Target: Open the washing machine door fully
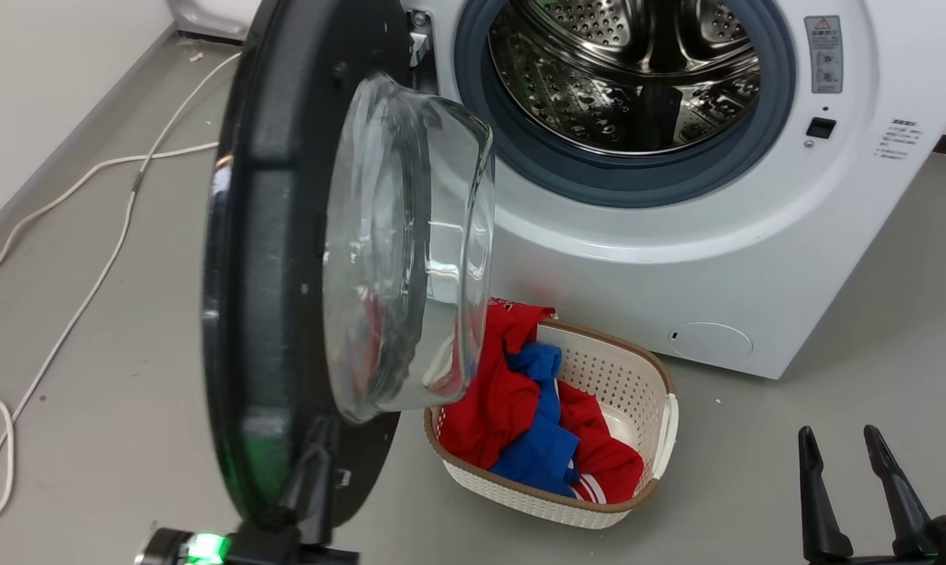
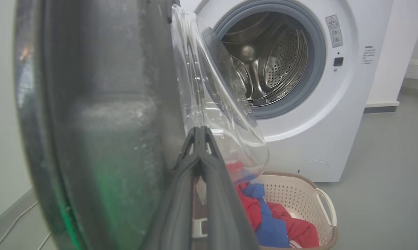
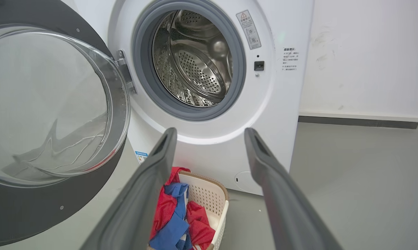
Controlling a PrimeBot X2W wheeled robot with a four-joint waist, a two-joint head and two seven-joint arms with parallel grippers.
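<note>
Starting at our left gripper (image 2: 199, 132), we count two dark fingers pressed together at the tips with nothing between them. They lie along the inner face of the washing machine door (image 1: 272, 235), near 6 o'clock on its black ring; we cannot tell whether they touch it. One green light (image 1: 206, 545) glows at that wrist. Our right gripper (image 1: 838, 433) sits at 5 o'clock in the head view, its two fingers spread wide and empty, well apart from the machine.

We see one door, swung out from the one white washing machine (image 1: 677, 259) and hinged at 9 o'clock of the drum hole (image 1: 622, 71). It stands nearly edge-on to our head camera. Its one clear glass bowl (image 1: 410, 251) bulges toward 3 o'clock. On the machine's front we count one dark latch socket (image 1: 820, 127) at 3 o'clock of the hole, one label (image 1: 823, 53) at 2 o'clock and one round white flap (image 1: 710, 341) at 5 o'clock.

One pale basket (image 1: 665, 408) with a brown rim stands at 6 o'clock of the hole, just beside the machine's base. It holds red cloth (image 1: 496, 392) and blue cloth (image 1: 543, 447); we cannot count the garments.

Everything stands on a smooth grey floor (image 1: 834, 384). Two white cable runs (image 1: 111, 259) trail across it at 9 o'clock of the door. A pale wall (image 1: 33, 78) rises at 10 o'clock.
</note>
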